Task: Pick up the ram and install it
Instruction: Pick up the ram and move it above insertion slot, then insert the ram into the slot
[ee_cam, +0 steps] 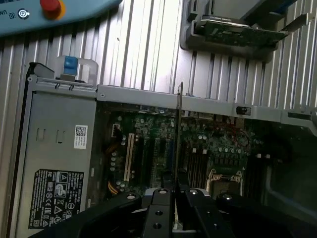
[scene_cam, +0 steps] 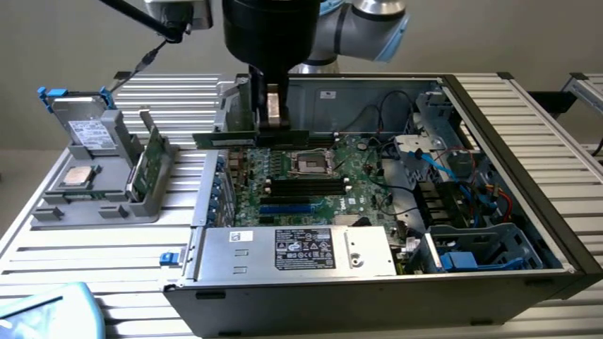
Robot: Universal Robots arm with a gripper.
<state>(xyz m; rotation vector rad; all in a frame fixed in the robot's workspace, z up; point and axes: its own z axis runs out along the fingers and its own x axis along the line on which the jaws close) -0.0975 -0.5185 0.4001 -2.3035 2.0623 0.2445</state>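
The ram [scene_cam: 226, 139] is a long, thin green stick held level above the far part of the open computer case [scene_cam: 527, 155]. My gripper [scene_cam: 275, 131] hangs straight down over it and is shut on it right of its middle in the exterior view. In the wrist view the ram [ee_cam: 179, 129] shows edge-on as a thin line running out from between the black fingers [ee_cam: 158, 201] of my gripper [ee_cam: 176, 196]. Below it lies the green motherboard [scene_cam: 363, 176] with its black memory slots [scene_cam: 301, 187] and the processor socket [scene_cam: 311, 162]. The stick hovers above the board and touches nothing.
A grey parts holder [scene_cam: 94, 205] on the exterior view's left carries a wider green card [scene_cam: 146, 166], a drive [scene_cam: 90, 134] and a chip [scene_cam: 75, 176]. A power supply [scene_cam: 301, 251] fills the case's near side, cables [scene_cam: 462, 176] its right. A teach pendant [ee_cam: 49, 12] lies on the table.
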